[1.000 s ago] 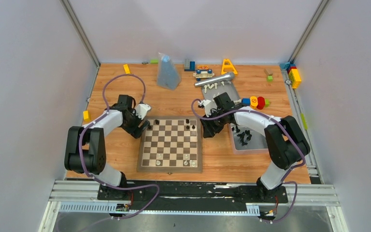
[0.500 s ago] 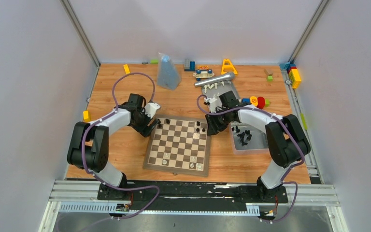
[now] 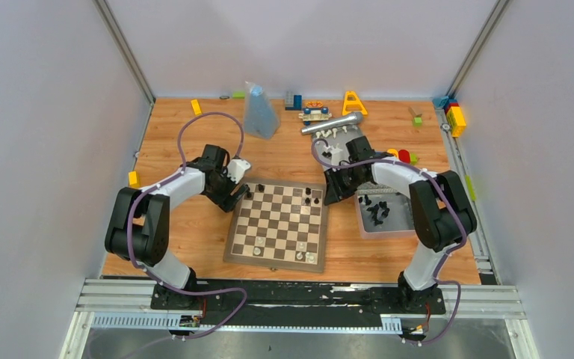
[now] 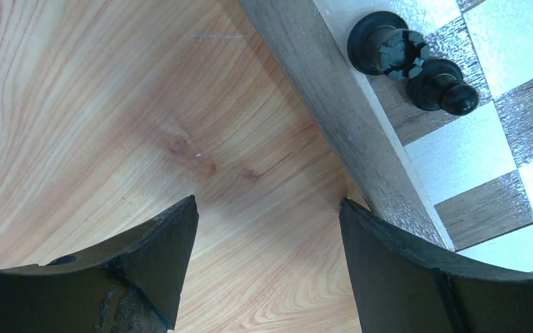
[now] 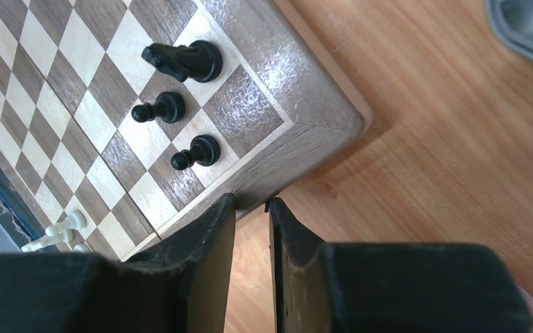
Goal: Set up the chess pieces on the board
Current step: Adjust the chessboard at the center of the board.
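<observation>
Few chess pieces (image 3: 310,198) are placed on the board (image 3: 276,224); most are left in the tray (image 3: 402,226) at centre right. The left gripper (image 4: 267,205) is spread wide, the right gripper (image 5: 250,201) narrowed to a slit; nothing is held.

Board (image 3: 278,224) skewed in the middle of the table (image 3: 187,149), between left gripper (image 4: 269,202) at its far-left corner and right gripper (image 5: 251,201) at its far-right corner. On it, chess pieces (image 3: 308,200) near both far corners and along the near edge. Right of the board, a tray (image 3: 397,224) with loose pieces (image 3: 377,213) in it. Behind, toy blocks (image 3: 456,117) along the far edge.
</observation>
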Controlling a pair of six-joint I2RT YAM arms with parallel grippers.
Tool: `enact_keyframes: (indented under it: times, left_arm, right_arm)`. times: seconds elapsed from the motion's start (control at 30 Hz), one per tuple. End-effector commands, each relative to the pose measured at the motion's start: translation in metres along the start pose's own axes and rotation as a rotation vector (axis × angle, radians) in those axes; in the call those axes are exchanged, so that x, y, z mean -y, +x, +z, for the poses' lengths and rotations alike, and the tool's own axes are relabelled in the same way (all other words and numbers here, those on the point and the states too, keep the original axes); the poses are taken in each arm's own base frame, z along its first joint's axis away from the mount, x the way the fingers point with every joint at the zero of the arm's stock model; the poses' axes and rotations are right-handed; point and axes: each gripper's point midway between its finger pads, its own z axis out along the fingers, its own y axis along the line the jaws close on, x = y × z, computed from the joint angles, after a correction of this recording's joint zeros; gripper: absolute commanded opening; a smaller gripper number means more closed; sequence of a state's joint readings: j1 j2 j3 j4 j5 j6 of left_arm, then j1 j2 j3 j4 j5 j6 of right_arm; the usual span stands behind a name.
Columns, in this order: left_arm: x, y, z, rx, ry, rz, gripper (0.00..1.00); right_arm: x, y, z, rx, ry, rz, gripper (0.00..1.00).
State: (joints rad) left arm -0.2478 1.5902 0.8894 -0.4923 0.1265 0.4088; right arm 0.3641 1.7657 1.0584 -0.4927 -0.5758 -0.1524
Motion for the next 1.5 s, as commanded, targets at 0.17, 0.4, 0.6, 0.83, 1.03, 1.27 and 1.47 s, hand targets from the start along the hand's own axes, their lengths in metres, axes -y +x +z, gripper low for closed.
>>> enact_keyframes:
  times: [0.17,0.4,0.6,0.83,1.03,1.27,1.47]
  left_arm:
    - [0.044,-0.031,0.011,0.076,0.143,0.048,0.84]
    - [0.048,-0.040,0.017,0.068,0.130,0.074,0.84]
    - [0.042,-0.046,0.019,0.070,0.104,0.070,0.85]
    - [0.035,-0.058,0.024,0.073,0.091,0.066,0.85]
    - [0.030,-0.069,0.027,0.078,0.085,0.060,0.85]
    - [0.020,-0.071,0.025,0.073,0.035,0.060,0.86]
    - [-0.005,-0.081,-0.001,0.126,-0.041,0.024,0.88]
  right_arm:
    - [0.034,-0.022,0.007,0.010,0.074,-0.006,0.23]
    - [0.043,-0.032,0.009,0.014,0.090,-0.004,0.22]
    - [0.043,-0.028,0.007,0.008,0.096,0.003,0.23]
    - [0.037,-0.019,-0.001,0.007,0.103,0.009,0.26]
    - [0.037,-0.017,-0.011,0.018,0.135,-0.005,0.33]
    - [0.042,-0.041,-0.039,0.085,0.224,-0.064,0.45]
    - [0.043,-0.066,-0.087,0.173,0.336,-0.132,0.50]
